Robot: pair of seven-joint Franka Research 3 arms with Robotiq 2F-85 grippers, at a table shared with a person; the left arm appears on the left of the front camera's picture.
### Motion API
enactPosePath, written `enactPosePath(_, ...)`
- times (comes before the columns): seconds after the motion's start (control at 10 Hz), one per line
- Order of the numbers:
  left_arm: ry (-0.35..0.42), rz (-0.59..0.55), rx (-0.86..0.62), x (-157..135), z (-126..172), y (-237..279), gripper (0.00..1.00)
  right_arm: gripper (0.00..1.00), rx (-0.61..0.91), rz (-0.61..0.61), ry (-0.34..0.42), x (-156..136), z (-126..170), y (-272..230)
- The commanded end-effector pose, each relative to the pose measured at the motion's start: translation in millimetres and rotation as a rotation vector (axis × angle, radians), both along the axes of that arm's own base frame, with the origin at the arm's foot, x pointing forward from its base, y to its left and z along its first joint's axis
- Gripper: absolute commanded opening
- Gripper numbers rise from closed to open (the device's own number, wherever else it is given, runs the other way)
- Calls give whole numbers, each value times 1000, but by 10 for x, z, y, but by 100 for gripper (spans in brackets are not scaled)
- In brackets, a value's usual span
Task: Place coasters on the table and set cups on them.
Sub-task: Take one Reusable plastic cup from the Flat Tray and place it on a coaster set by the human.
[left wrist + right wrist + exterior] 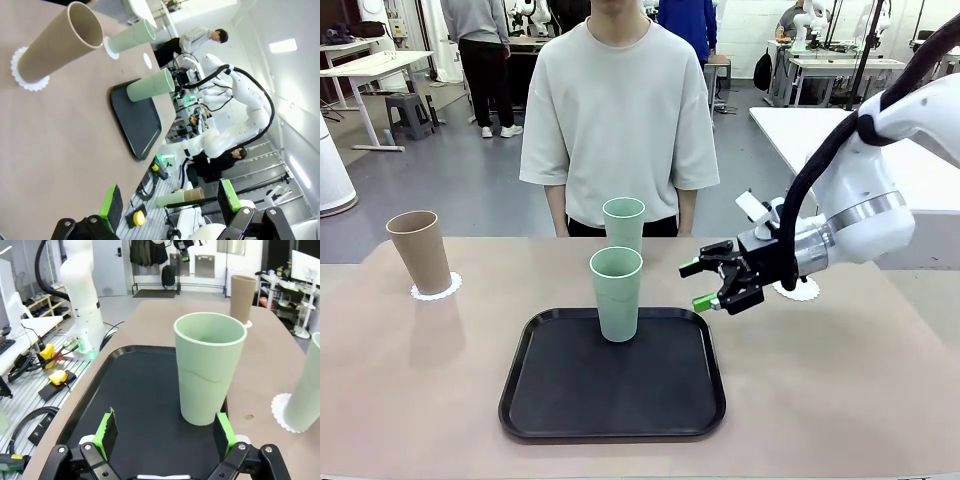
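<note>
A mint cup (616, 293) stands upright on the black tray (613, 400). My right gripper (697, 286) hovers open just to its right, level with its upper part. In the right wrist view this cup (207, 370) rises just ahead of the right gripper (165, 429), nearer one green pad (223, 430). A second mint cup (623, 223) stands behind the tray on a coaster (281, 410). The tan cup (420, 250) sits on a coaster (435, 290) at far left. Another coaster (798, 290) lies bare, partly behind my right arm. My left gripper (170, 202) is open and holds nothing.
A person in a pale shirt (618, 120) stands at the table's far edge, arms down. The beige table (840, 400) has free room right of the tray and between the tray and the tan cup. White tables stand farther back.
</note>
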State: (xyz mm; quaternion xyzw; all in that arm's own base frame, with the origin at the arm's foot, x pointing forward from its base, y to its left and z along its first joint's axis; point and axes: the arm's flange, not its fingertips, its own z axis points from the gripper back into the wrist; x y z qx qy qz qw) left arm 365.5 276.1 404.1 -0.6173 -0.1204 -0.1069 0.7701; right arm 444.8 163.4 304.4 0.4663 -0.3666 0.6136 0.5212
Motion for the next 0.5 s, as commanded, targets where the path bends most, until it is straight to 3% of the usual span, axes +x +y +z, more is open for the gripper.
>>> enactPosePath(0.0, -3, 4, 1, -22, 17, -3, 100, 100, 59, 46, -50, 94, -65, 68)
enactPosePath(0.2, -3, 4, 1, -22, 17, -3, 100, 100, 95, 16, -18, 73, -75, 101)
enactPosePath(0.4, -3, 4, 1, -22, 17, -3, 100, 100, 31, 31, -21, 41, -93, 50)
